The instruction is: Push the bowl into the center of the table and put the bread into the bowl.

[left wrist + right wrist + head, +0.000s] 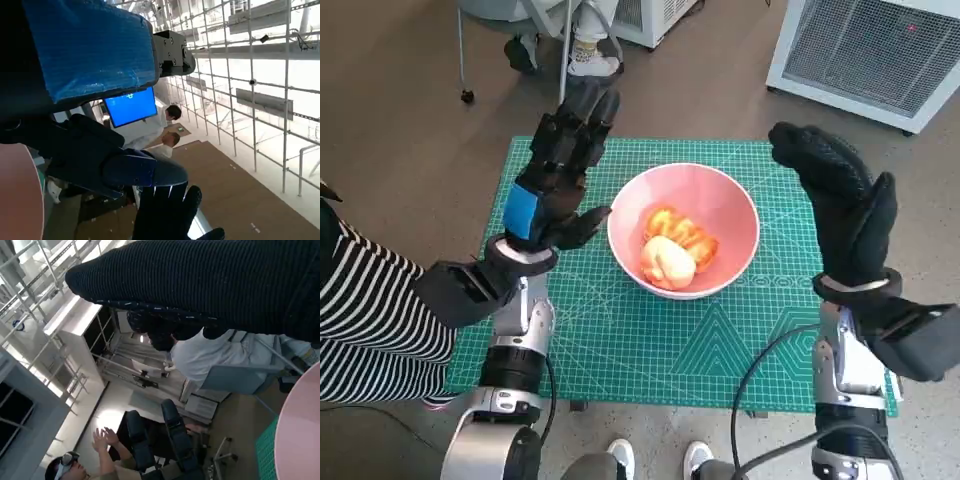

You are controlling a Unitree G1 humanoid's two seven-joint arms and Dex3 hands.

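Bread [673, 250] lies inside the pink bowl [730, 205], which sits mid-bench on the green mat [650, 345]. Left hand [557, 175], at nine o'clock of the bowl, is raised with fingers spread, holding nothing; right hand [840, 200], at three o'clock, likewise.

Left wrist view: blue-taped hand back, bowl rim [20, 192].

Right wrist view: glove, bowl edge [300, 432], a seated person [220, 352].
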